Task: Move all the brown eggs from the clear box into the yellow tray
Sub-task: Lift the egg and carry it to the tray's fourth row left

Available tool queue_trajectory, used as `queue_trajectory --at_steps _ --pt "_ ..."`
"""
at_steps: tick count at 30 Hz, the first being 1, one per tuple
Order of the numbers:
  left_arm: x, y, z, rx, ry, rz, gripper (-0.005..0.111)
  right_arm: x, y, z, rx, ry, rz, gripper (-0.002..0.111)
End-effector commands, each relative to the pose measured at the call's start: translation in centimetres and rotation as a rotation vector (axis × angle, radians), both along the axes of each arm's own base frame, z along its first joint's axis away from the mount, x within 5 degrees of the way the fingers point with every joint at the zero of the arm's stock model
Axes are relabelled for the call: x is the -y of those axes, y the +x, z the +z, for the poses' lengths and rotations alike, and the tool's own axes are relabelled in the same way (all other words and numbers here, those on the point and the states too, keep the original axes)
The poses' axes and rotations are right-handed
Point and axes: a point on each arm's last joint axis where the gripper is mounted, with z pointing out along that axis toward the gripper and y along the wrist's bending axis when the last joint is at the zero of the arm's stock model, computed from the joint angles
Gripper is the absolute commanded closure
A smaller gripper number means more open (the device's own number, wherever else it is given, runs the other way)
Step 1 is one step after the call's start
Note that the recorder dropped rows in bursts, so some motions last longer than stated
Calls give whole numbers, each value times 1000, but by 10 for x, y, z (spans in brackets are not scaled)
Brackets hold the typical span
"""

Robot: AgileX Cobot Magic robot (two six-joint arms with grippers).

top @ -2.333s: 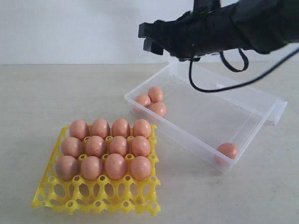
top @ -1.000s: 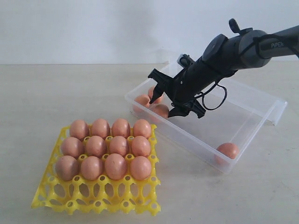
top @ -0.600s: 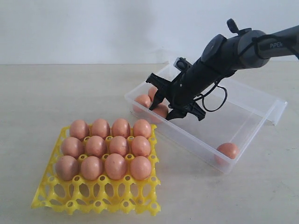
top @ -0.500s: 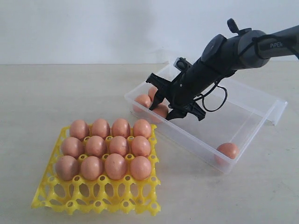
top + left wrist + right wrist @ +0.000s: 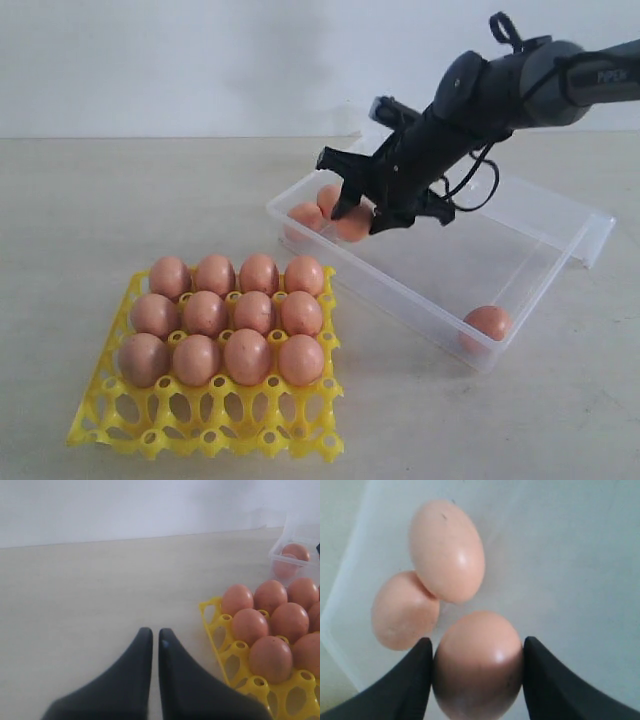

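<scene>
Grip on one pinkish-brown oval egg point(image 5: 352, 226) in the clear plastic box point(image 5: 420, 298)
Exterior: right gripper point(image 5: 356, 212) clamped around it; two neighbour eggs point(image 5: 305, 214) close by, easily knocked on lifting; box wall to clear before the yellow open-work egg tray point(image 5: 185, 432), front row unfilled; lone egg point(image 5: 487, 322) well apart. Left wrist: left gripper point(image 5: 154, 636) closed, empty, beside tray. Right wrist: fingers point(image 5: 410, 680) on egg's flanks; slip or crack risk
</scene>
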Motion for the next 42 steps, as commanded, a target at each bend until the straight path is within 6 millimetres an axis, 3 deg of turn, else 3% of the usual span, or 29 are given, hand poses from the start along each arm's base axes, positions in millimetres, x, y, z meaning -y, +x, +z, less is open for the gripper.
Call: queue_trajectory --at_steps 1,7,14,17,22,25,28,32,37,42 --pt "0 0 -1 3 3 -4 103 6 -15 49 202 -247 80 108" --pt "0 0 -1 3 3 -4 103 13 -71 72 448 -384 110 108" --pt "0 0 -1 3 3 -4 103 -3 -166 98 860 -185 288 108" --pt "0 0 -1 3 3 -4 103 -11 -199 104 984 -232 451 108" --pt "0 0 -1 3 3 -4 103 -41 -227 102 1155 -447 858 108" --pt "0 0 -1 3 3 -4 103 -62 -242 95 1250 -525 1078 108" --pt "0 0 -1 3 3 -4 103 -81 -250 81 1217 -464 1136 108" --pt "0 0 -1 3 3 -4 103 -103 -248 60 1177 -280 1071 108" --pt "0 0 -1 3 3 -4 103 -132 -231 36 1091 -23 931 108" --pt "0 0 -1 3 3 -4 103 -154 -220 25 996 169 856 108"
